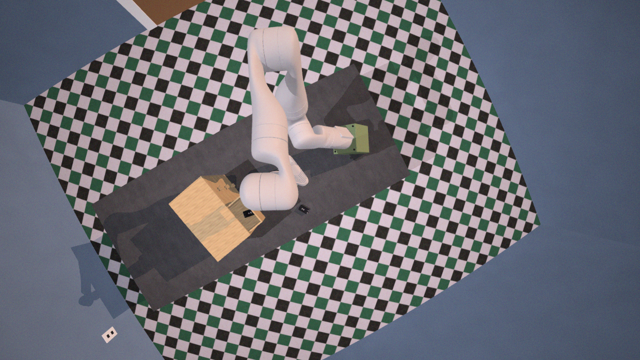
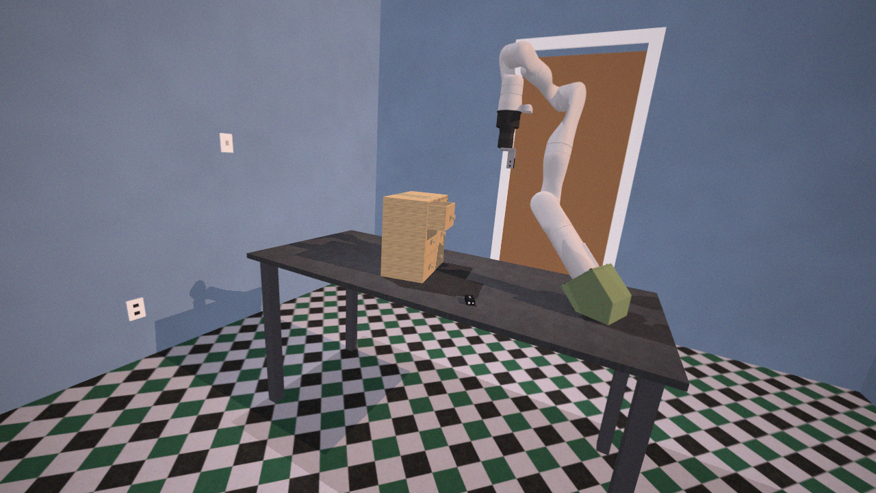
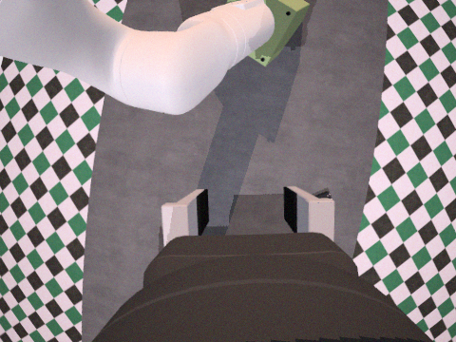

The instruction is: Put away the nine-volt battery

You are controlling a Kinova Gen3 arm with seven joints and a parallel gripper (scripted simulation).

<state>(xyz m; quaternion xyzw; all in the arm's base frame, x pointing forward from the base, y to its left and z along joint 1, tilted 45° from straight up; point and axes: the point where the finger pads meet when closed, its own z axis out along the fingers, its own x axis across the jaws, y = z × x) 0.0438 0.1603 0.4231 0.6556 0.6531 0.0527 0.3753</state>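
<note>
While the gripper (image 2: 509, 160) (image 3: 246, 204) hangs above the table (image 1: 353, 179) (image 2: 526, 315) (image 3: 142, 161), jaws fully open around nothing, the loose battery (image 1: 303, 209) (image 2: 469, 299) (image 3: 324, 194) lies in front of the chest (image 1: 210, 219) (image 2: 405, 239). Jutting from the chest, an upper drawer (image 1: 256, 225) (image 2: 449, 217) holds its like (image 1: 248, 213).

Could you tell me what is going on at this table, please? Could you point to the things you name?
A robot arm (image 1: 269, 129) (image 2: 560, 153) is set to put a loose nine-volt battery (image 1: 303, 209) (image 2: 469, 299) into a chest (image 1: 210, 214) (image 2: 404, 235) drawer holding its like. That upper drawer (image 2: 442, 216) stands pulled out, a battery (image 1: 247, 213) inside. The gripper (image 2: 510, 166) (image 3: 246, 204) hangs open above the table (image 1: 358, 170) (image 2: 520, 312), holding nothing; the loose battery lies on the tabletop.
</note>
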